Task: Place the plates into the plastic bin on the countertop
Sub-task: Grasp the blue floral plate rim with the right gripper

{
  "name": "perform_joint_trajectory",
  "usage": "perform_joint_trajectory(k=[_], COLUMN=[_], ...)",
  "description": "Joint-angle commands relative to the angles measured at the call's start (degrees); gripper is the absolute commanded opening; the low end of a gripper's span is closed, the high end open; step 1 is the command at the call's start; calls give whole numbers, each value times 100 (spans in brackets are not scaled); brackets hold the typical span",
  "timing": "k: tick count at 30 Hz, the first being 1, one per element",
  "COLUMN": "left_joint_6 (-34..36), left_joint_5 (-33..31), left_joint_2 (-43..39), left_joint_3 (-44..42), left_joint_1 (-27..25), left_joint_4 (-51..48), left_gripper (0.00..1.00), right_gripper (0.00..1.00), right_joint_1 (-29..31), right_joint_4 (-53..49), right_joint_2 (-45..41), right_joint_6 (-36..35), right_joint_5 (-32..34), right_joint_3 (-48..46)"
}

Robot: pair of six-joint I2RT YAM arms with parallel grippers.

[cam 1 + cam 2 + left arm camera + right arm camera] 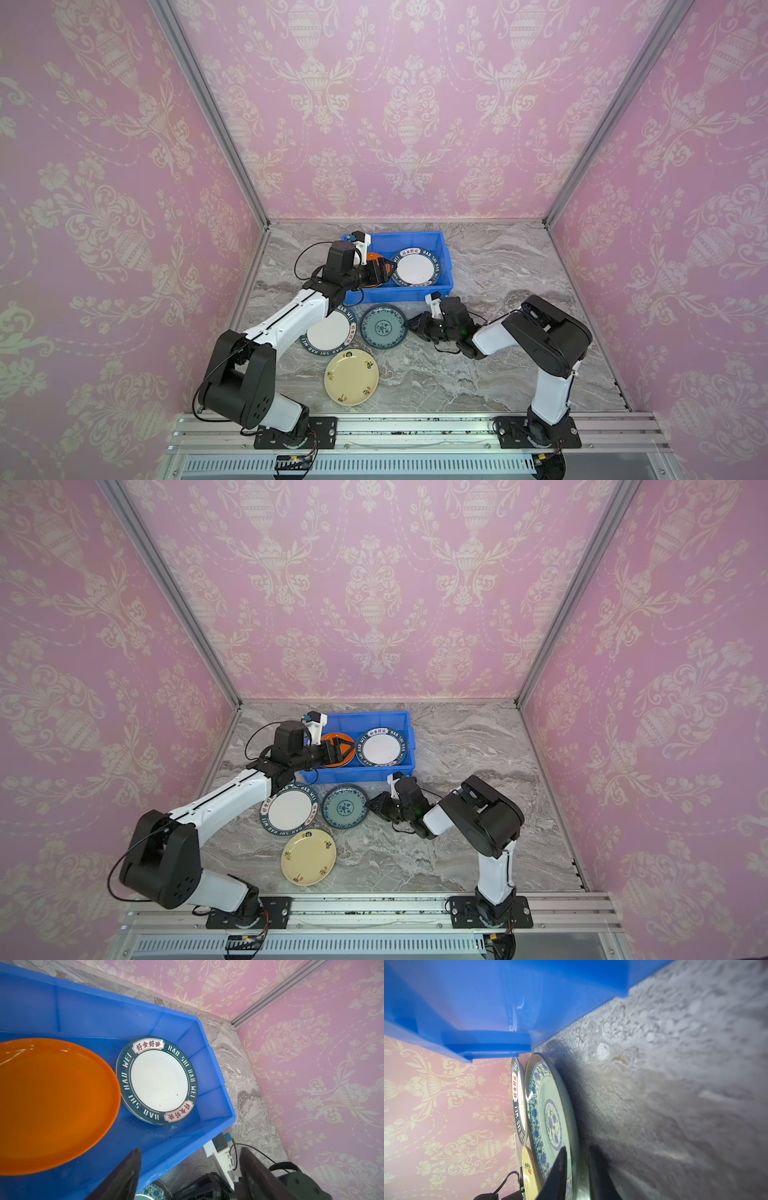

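Note:
The blue plastic bin [446, 257] [411, 746] [83, 1018] stands at the back of the grey marble countertop [498, 270]. An orange plate [330, 736] [52, 1105] and a white plate with a dark lettered rim [415, 268] [158, 1080] lie inside it. My left gripper [384, 270] [191, 1149] hangs open over the bin beside the orange plate, holding nothing. In front of the bin lie another lettered plate [328, 332], a teal patterned plate [383, 326] [548, 1109] and a cream plate [351, 376]. My right gripper [411, 324] [578, 1148] is low at the teal plate's right rim, one finger over it and one under.
Pink-patterned walls enclose the countertop at the back and both sides. An aluminium rail [415, 428] with both arm bases runs along the front. The right arm's white camera mount [434, 301] sits close to the bin's front right corner. The left forearm [291, 316] overhangs the lettered plate on the countertop.

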Motion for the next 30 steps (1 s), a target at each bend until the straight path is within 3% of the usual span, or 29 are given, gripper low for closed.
perform_joint_trajectory(k=[1,15,20,26,30], left_joint_6=[-100,-201,-217,-138,36], left_joint_5=[-12,28,21,29,-297], left_joint_2=[-117,-38,-27,-86,-356], left_joint_3=[-90,-108,-100,-12,-13], left_joint_1=[57,94,119,159,188], left_joint_4=[102,256,266,137,-119], left_gripper=[76,76,76,76,78], right_gripper=[20,9,1,0,0], right_joint_1=[-13,-13,-12,-38,-48], right_joint_4=[-244,-947,-1465,-3038,-5132], right_joint_2=[166,-80,-444,-1395,-2584], right_joint_6=[10,-216,-536,-1331,-2149], right_joint_5=[-56,41,53,-102,28], right_joint_3=[133,259,255,327,692])
